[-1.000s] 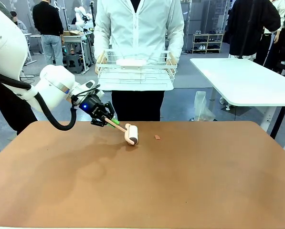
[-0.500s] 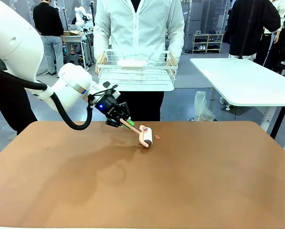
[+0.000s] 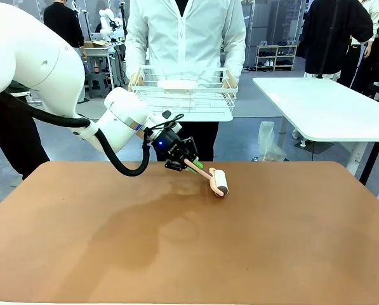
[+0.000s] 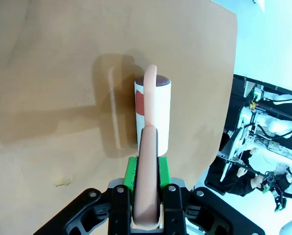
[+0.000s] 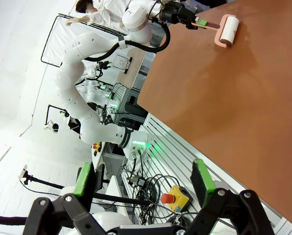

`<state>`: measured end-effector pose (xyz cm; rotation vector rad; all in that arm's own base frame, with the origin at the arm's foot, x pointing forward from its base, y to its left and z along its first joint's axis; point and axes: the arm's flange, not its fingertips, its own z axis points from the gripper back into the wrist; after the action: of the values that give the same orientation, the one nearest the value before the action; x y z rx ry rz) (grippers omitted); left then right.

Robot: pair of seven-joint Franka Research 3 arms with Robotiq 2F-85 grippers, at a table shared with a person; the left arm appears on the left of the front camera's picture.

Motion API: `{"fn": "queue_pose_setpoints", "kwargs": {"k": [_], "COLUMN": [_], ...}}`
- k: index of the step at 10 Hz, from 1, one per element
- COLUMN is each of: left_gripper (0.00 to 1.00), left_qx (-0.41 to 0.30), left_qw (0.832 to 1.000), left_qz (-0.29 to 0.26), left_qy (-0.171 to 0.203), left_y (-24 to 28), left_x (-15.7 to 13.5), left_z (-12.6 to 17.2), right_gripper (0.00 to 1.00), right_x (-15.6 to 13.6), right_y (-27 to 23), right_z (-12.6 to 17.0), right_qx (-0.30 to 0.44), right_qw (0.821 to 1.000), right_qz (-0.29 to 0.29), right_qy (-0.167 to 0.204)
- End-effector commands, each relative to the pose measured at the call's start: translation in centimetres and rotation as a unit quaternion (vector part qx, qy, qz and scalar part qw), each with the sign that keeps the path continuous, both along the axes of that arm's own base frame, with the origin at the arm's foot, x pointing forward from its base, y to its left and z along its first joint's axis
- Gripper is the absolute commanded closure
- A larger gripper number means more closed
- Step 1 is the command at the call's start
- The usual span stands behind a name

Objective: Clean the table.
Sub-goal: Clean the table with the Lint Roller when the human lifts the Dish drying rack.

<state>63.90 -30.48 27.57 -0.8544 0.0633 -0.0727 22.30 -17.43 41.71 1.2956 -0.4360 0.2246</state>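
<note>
The table (image 3: 252, 248) is a wide reddish-brown top. My left gripper (image 3: 188, 160) reaches over its far middle, shut on the pink handle of a lint roller (image 3: 219, 182) whose white roll rests on the surface. In the left wrist view the green pads of my left gripper (image 4: 146, 171) clamp the handle, and the lint roller (image 4: 153, 115) carries a reddish scrap (image 4: 140, 103) stuck to its side. A tiny pale crumb (image 4: 63, 182) lies on the table beside the gripper. My right gripper (image 5: 143, 178) hangs off the table's edge, open and empty, with the lint roller (image 5: 229, 30) far off.
A person stands at the far side holding a white wire basket (image 3: 183, 95) with a white object in it. A white rectangular table (image 3: 329, 108) stands at the back right. Cables and a red stop button (image 5: 169, 198) sit below the table edge.
My left arm has swept to the right with the lint roller along the far part of the table, passing over a small reddish scrap that no longer lies on the surface.
</note>
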Motion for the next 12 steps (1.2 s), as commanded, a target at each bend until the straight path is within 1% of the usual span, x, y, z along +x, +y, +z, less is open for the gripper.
{"fn": "queue_pose_setpoints", "kwargs": {"k": [1, 2, 3, 5, 6, 7, 8, 9, 12], "left_gripper": [0.79, 0.79, 0.79, 0.79, 0.79, 0.79, 0.79, 0.79, 0.79], "left_qx": [0.017, -0.022, -0.025, -0.044, -0.044, -0.047, -0.038, -0.039, -0.035], "left_qw": [1.000, 1.000, 1.000, 0.999, 0.999, 0.998, 0.999, 0.999, 0.999], "left_qz": [0.002, -0.006, -0.005, -0.006, -0.003, 0.001, 0.004, -0.001, -0.005], "left_qy": [0.007, 0.007, 0.006, -0.016, -0.019, -0.032, -0.033, -0.021, -0.027], "left_y": [-1.0, -1.9, -1.8, -1.1, -0.6, 0.2, 1.0, 2.0, 3.6], "left_x": [0.0, -0.9, -0.9, -1.5, -1.8, -2.3, -2.8, -3.3, -4.4], "left_z": [-2.5, 0.0, 0.2, 3.5, 5.2, 7.1, 8.3, 9.3, 11.4], "right_gripper": [0.00, 0.00, 0.00, 0.00, 0.00, 0.00, 0.00, 0.00, 0.00], "right_x": [-0.2, -0.2, -0.2, -0.2, -0.2, -0.2, -0.2, -0.2, -0.2], "right_y": [0.0, 0.0, 0.0, 0.0, 0.0, 0.0, 0.0, 0.0, 0.0], "right_z": [0.2, 0.2, 0.2, 0.2, 0.2, 0.2, 0.2, 0.2, 0.2], "right_qx": [0.003, 0.003, 0.003, 0.003, 0.003, 0.003, 0.003, 0.003, 0.003], "right_qw": [1.000, 1.000, 1.000, 1.000, 1.000, 1.000, 1.000, 1.000, 1.000], "right_qz": [0.001, 0.001, 0.001, 0.001, 0.001, 0.001, 0.001, 0.001, 0.001], "right_qy": [-0.007, -0.007, -0.007, -0.007, -0.007, -0.007, -0.007, -0.007, -0.007]}}
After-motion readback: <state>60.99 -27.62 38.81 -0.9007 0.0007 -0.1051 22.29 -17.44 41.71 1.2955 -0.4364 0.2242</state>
